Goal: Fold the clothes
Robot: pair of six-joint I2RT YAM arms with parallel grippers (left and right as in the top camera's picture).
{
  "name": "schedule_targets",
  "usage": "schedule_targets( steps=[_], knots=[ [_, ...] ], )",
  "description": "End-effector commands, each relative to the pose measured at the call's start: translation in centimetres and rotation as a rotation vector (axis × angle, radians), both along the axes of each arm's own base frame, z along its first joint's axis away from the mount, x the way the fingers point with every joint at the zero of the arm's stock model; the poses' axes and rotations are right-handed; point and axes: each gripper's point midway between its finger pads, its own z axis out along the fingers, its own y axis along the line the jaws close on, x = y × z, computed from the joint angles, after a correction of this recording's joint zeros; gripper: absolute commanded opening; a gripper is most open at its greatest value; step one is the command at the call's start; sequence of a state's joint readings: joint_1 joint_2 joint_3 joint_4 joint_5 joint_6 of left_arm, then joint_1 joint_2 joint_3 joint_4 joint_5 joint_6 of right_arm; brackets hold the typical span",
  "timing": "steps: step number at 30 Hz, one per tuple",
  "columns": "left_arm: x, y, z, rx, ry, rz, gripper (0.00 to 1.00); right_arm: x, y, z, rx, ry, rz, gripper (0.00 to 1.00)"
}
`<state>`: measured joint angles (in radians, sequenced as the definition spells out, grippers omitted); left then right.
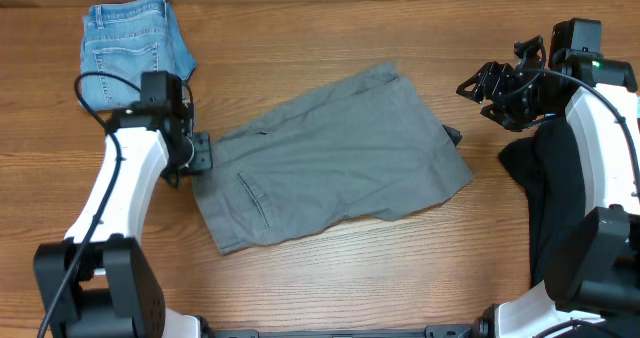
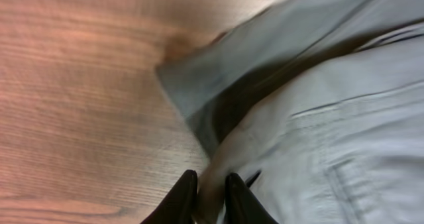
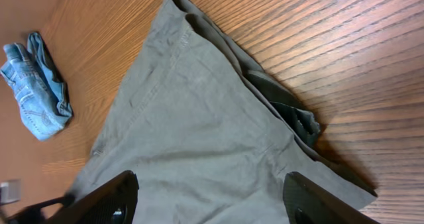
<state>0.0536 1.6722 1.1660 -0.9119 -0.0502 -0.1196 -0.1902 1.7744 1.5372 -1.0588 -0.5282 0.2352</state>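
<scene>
We noted grey shorts (image 1: 340, 153) lying spread mid-counter (image 1: 400, 273). Left fingers (image 2: 180, 201) were nearly closed, pinching the shorts' left edge. Right fingers (image 3: 109, 201) stood wide apart, empty, off the right end.

Grey shorts (image 1: 340, 153), blue denim shorts (image 1: 135, 38), seemingly black garment (image 1: 518, 164).

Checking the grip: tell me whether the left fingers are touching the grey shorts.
Touching. The left wrist view shows the fingers pinching the shorts at their edge.
</scene>
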Motion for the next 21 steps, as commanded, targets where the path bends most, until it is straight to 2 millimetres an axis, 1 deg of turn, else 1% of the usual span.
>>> schedule_targets(
  steps=[1, 2, 3, 6, 9, 11, 13, 16, 17, 18, 21],
  knots=[
    [-2.1, 1.6, -2.7, 0.086, 0.098, 0.103, 0.17, 0.3, -0.4, 0.1, -0.028, -0.015, 0.001, 0.77],
    [-2.4, 1.8, -2.9, 0.098, 0.111, 0.117, 0.17, 0.5, -0.3, 0.2, -0.031, -0.032, 0.017, 0.77],
    [-2.6, 1.8, -3.0, 0.101, 0.117, 0.121, 0.16, 0.7, -0.1, 0.3, -0.034, -0.059, 0.05, 0.74],
    [-2.5, 1.8, -2.8, 0.1, 0.112, 0.122, 0.13, 1.1, 1.2, 0.7, -0.04, -0.122, 0.14, 0.69],
    [-2.5, 1.8, -2.6, 0.1, 0.11, 0.122, 0.12, 1.5, 2.6, 0.9, -0.043, -0.147, 0.175, 0.69],
    [-2.6, 1.8, -2.5, 0.099, 0.114, 0.121, 0.12, 2.2, 3.9, 1.1, -0.049, -0.176, 0.197, 0.69],
    [-2.6, 1.8, -2.4, 0.097, 0.117, 0.12, 0.11, 3.4, 4.8, 0.9, -0.091, -0.203, 0.184, 0.69],
    [-2.6, 1.8, -2.4, 0.097, 0.116, 0.12, 0.11, 5.7, 5.4, 0.1, -0.181, -0.239, 0.131, 0.73],
    [-2.6, 1.8, -2.4, 0.097, 0.116, 0.12, 0.11, 6.4, 5.8, -0.2, -0.194, -0.251, 0.117, 0.73],
    [-2.6, 1.8, -2.4, 0.097, 0.116, 0.12, 0.12, 7.3, 6.3, -0.4, -0.196, -0.279, 0.125, 0.75],
    [-2.6, 1.5, -2.4, 0.085, 0.118, 0.111, 0.15, 9.1, 7.2, -1.5, -0.179, -0.311, 0.123, 0.79]
  ],
)
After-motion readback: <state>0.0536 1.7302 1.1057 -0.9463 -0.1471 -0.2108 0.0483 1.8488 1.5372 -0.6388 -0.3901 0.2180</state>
